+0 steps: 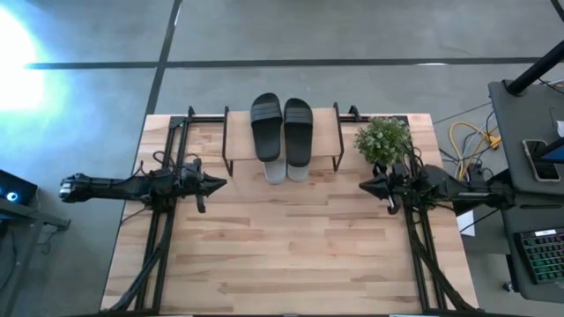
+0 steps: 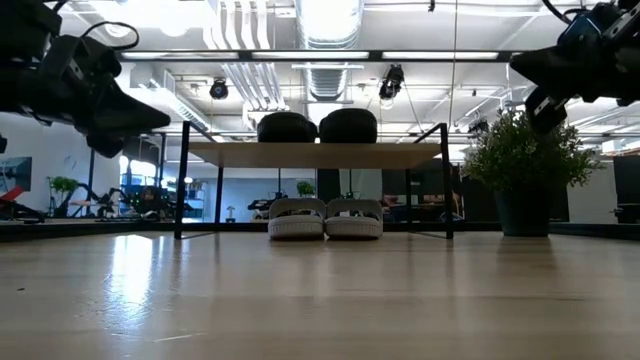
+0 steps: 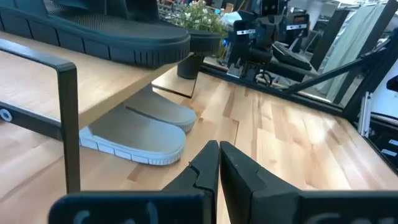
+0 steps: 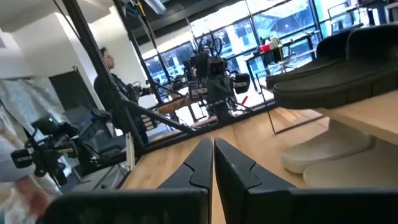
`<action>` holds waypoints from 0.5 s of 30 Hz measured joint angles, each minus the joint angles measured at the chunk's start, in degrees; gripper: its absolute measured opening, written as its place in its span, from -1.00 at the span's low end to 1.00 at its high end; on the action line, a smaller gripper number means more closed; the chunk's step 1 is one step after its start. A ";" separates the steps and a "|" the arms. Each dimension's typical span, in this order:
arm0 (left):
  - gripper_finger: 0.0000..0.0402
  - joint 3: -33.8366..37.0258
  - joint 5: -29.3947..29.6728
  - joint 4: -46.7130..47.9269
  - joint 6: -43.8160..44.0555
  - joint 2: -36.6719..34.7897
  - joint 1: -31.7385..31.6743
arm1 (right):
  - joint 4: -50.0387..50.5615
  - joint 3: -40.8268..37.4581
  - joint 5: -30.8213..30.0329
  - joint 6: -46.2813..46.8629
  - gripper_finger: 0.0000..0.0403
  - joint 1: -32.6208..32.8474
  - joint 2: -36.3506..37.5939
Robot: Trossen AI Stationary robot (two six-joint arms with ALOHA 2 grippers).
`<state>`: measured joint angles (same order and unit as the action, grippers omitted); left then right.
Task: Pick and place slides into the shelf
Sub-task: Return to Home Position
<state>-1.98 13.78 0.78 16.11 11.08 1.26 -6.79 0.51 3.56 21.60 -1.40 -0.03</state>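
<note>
Two black slides [image 1: 282,128] lie side by side on the shelf's top board [image 1: 324,141]; they also show in the low view as black slides [image 2: 317,126] on the board. Two light grey slides [image 2: 325,219] rest on the table under the shelf, their ends poking out as grey slides [image 1: 287,170] at its near edge. My left gripper [image 1: 220,183] hovers left of the shelf, shut and empty. My right gripper [image 1: 364,186] hovers right of it, shut and empty. The wrist views show each shut pair, left gripper [image 3: 217,149] and right gripper [image 4: 212,144].
A potted plant [image 1: 384,141] stands at the shelf's right end, close to my right arm. Black arm frames run along both table sides. The near half of the wooden table [image 1: 291,255] is bare board. A person [image 4: 107,62] shows in the room beyond.
</note>
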 joint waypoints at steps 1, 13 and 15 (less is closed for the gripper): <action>-1.00 0.02 0.02 -0.07 0.01 0.28 0.00 | 0.49 0.00 -0.16 -0.14 -0.96 0.01 -0.01; -1.00 0.02 0.00 -0.18 -0.01 2.40 0.00 | 0.81 0.00 -0.60 -0.19 -0.96 0.01 -1.26; -1.00 0.02 0.00 -0.20 -0.01 2.64 0.01 | 0.81 0.00 -0.60 -0.19 -0.96 0.02 -1.27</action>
<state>-1.96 13.78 0.58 16.10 13.72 1.26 -5.98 0.51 2.96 21.41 -1.39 -1.30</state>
